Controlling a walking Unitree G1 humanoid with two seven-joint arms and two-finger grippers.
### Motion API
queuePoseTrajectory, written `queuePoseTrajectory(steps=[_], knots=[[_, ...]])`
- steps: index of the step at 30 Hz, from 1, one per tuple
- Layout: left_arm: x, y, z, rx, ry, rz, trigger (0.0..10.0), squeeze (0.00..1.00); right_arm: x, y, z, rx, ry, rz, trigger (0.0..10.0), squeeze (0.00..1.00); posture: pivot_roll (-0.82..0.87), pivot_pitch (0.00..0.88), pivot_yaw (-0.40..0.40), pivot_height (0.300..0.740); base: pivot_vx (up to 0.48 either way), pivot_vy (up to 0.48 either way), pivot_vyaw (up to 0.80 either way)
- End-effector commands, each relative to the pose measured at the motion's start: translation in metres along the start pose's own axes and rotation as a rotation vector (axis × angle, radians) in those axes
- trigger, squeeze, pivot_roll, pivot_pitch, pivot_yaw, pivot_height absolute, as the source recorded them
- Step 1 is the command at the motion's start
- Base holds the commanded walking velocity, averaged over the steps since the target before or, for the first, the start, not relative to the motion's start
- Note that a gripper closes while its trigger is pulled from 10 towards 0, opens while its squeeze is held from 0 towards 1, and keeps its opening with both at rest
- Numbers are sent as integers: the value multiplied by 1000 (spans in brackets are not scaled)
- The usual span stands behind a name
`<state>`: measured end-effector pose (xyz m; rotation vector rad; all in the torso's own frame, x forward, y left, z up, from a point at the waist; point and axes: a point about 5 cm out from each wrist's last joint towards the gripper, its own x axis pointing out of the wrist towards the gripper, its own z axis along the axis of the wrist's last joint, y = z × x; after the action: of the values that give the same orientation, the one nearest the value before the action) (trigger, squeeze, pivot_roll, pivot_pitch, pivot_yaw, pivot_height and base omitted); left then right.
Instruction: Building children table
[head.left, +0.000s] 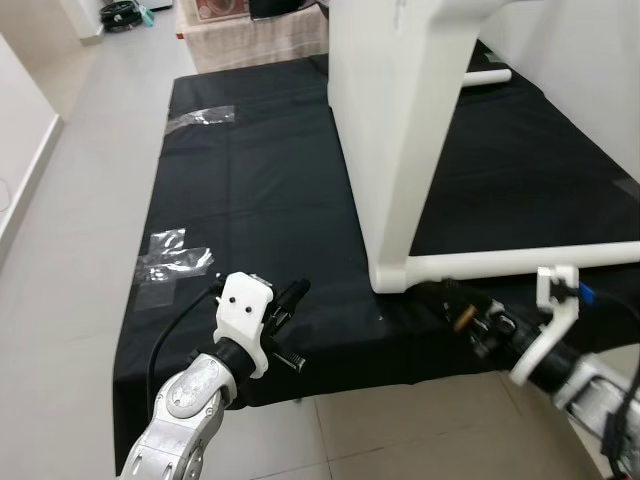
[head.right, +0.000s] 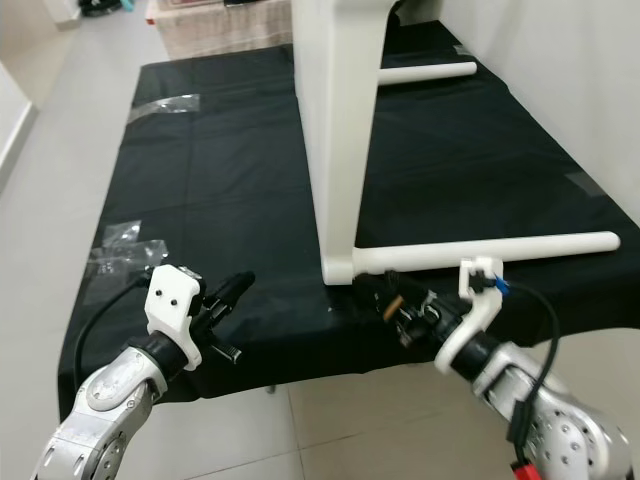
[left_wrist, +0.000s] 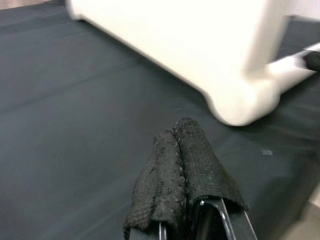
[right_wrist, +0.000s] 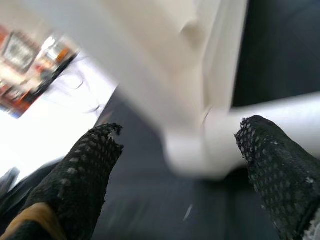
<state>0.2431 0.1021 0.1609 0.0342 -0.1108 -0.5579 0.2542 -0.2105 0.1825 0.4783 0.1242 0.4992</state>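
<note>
1. Ahead of the left gripper (head.left: 296, 291), whose fingers are pressed together, bare black cloth (head.left: 260, 190) runs open up to the white table panel (head.left: 395, 120), which stands on edge as a wall.
2. The panel's rounded lower corner (left_wrist: 240, 102) sits just beyond that gripper's tips.
3. The right gripper (head.right: 385, 290), fingers spread wide, faces the same corner; the white rod (head.right: 490, 250) crosses just beyond its right fingertip (right_wrist: 277, 165).
4. Crumpled plastic wrap (head.left: 170, 255) lies well off the left gripper's outer side.
</note>
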Motion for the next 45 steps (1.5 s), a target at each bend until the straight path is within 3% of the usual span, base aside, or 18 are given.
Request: queuePoseTrajectory(steps=[1,5,6,10,21,22,23,26,29,31,32,34,35,40,45], knots=[[1,-13,2,-17,-18,-101,10000,0,11,-5,1,-28,-32,-61,10000,1000,-43,120,21,740,0,0,0],[4,-21,4,-31,-32,-160,10000,0,19,-7,3,-68,-44,-98,10000,1000,-34,116,20,740,0,0,0],[8,-23,7,-38,-44,-186,10000,1000,22,-11,5,-75,-59,-126,10000,1000,-24,106,23,740,0,0,0],[18,-25,12,-25,-67,-223,10000,1000,28,-17,7,-86,-86,-172,10000,1000,-23,103,29,740,0,0,0],[41,-14,25,53,-127,-140,10000,1000,31,-27,8,-180,-103,-275,10000,1000,-33,101,42,740,0,0,0],[42,-9,27,60,-136,-100,10000,1000,34,-17,4,-291,-53,-195,10000,1000,-36,104,47,740,0,0,0],[42,-9,27,60,-136,-100,10000,1000,34,-17,4,-291,-53,-195,10000,1000,-36,104,47,740,0,0,0],[34,12,25,74,-130,68,10000,1000,42,10,-14,-491,63,11,10000,1000,-25,105,45,740,0,0,0],[31,17,24,77,-122,112,10000,1000,45,13,-16,-508,69,32,10000,1000,-21,105,44,740,0,0,0],[19,34,14,64,-69,231,10000,1000,55,19,-17,-519,50,31,10000,1000,-7,106,41,740,0,0,0],[11,41,9,69,-43,282,10000,0,61,20,-15,-520,27,14,10000,812,5,106,37,740,0,0,0],[11,41,9,69,-43,282,10000,0,61,20,-15,-520,27,14,10000,812,5,106,37,740,0,0,0],[-3,50,0,91,8,353,10000,0,72,14,-6,-543,-21,-78,10000,765,10,106,35,740,0,0,0],[-14,51,-6,93,38,375,10000,0,83,1,6,-597,-50,-251,10000,765,18,109,31,740,0,0,0],[-16,48,-8,93,47,375,10000,0,90,3,9,-620,-59,-276,10000,769,18,112,33,740,0,0,0]])
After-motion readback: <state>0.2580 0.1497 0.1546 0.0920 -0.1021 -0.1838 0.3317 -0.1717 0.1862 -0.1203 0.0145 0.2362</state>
